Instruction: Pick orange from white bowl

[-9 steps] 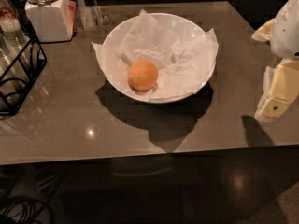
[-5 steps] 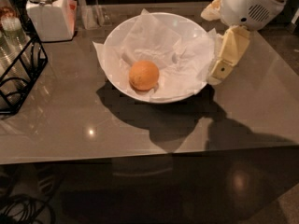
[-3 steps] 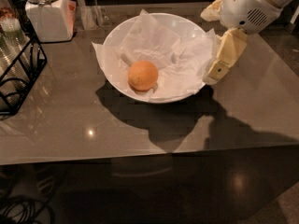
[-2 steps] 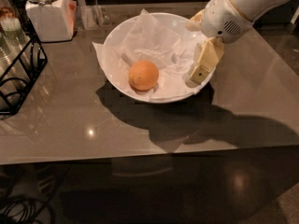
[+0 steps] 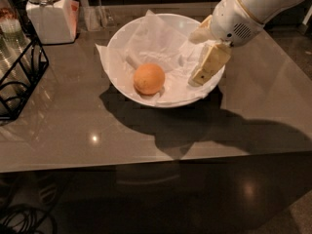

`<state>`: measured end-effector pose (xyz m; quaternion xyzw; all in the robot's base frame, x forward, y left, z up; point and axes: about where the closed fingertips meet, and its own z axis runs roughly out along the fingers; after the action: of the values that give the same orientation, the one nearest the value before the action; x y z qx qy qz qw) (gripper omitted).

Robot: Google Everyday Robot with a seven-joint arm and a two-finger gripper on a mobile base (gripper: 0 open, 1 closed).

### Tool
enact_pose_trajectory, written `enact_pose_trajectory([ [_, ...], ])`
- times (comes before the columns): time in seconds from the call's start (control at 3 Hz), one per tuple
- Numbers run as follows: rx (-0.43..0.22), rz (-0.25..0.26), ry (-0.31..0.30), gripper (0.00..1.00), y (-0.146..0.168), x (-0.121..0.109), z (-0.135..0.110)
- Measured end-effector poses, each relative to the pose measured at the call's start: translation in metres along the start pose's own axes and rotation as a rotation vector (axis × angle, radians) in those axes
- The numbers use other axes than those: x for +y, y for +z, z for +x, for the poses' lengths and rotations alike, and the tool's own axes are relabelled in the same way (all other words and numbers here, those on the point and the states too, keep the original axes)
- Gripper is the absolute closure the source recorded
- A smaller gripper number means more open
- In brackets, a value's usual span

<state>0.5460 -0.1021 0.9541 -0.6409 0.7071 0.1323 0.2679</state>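
Observation:
The orange lies in the white bowl, left of centre on crumpled white paper. The bowl stands on the brown table, towards the back. My gripper reaches in from the upper right and hangs over the bowl's right side, to the right of the orange and apart from it. Its cream fingers stand apart and hold nothing.
A white lidded jar stands at the back left. A black wire rack sits at the left edge. The table's front edge runs across the lower part of the view. The arm's shadow falls on the table in front of the bowl.
My gripper has come in from the table's right edge, over the bowl's right rim, and moved left and down toward the orange. The orange and bowl have not moved.

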Motion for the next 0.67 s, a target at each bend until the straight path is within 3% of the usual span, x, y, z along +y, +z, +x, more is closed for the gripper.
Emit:
enact_pose_trajectory([
  [0.67,-0.042,-0.096,-0.018,0.14,0.054,-0.014,-0.015],
])
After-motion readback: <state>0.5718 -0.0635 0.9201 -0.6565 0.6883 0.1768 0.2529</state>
